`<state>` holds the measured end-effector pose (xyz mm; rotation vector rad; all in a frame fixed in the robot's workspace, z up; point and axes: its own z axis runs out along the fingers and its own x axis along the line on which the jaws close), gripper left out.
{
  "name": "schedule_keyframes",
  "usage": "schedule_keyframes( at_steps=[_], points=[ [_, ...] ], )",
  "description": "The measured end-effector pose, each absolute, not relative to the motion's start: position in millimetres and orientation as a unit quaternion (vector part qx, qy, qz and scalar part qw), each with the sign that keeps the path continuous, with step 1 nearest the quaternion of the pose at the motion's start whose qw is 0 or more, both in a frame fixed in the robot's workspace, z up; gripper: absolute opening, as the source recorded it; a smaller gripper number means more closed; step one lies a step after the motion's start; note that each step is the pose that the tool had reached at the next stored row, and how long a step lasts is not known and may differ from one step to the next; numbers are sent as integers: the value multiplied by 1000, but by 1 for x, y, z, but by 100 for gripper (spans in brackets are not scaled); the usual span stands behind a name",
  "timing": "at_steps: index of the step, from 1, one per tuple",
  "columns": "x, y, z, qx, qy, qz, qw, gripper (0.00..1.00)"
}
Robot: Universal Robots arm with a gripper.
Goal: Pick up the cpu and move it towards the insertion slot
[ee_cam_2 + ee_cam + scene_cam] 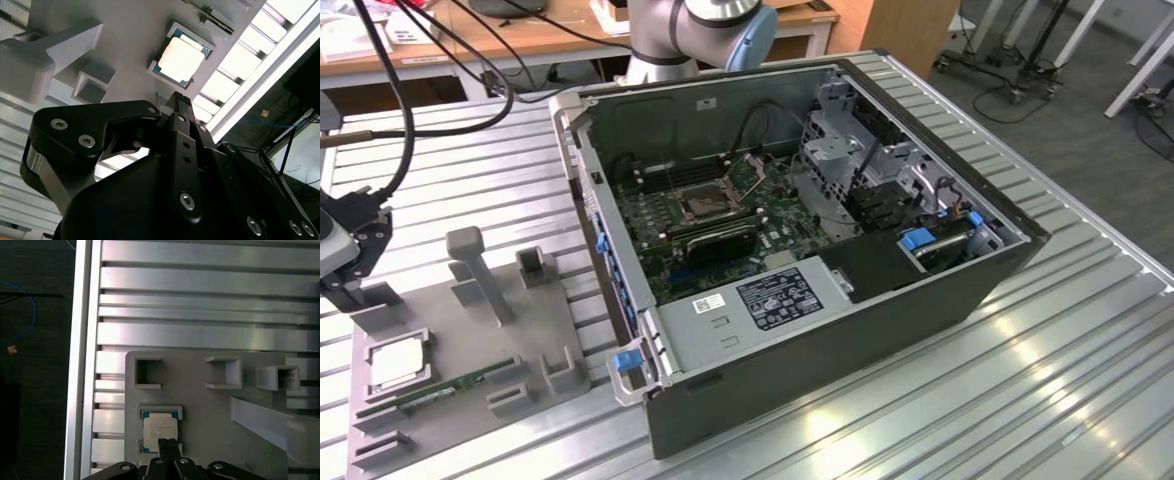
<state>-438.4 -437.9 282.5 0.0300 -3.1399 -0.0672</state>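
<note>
The cpu (398, 362) lies flat in a square recess of the grey fixture plate (454, 330) at the exterior view's lower left. It is a silver square with a green border, seen in both wrist views (181, 60) (159, 430). My gripper (344, 290) hangs above the plate's far end, a short way off the cpu and not touching it. Its black fingertips (181, 97) (168, 445) are pressed together with nothing between them. The insertion slot (707, 205) is the silvery-framed socket on the green board inside the open computer case (854, 300).
A green memory stick (447, 390) lies in the fixture next to the cpu. Grey posts and blocks (474, 270) stand up from the plate. The ribbed metal table (1014, 400) carries everything. Black cables (400, 110) hang at the left.
</note>
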Motion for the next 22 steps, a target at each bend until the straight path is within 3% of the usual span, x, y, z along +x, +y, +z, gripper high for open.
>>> schedule_keyframes(
  at_steps=[22],
  points=[
    [-438,-438,277,10,-1000,-21,0,11]
  ],
)
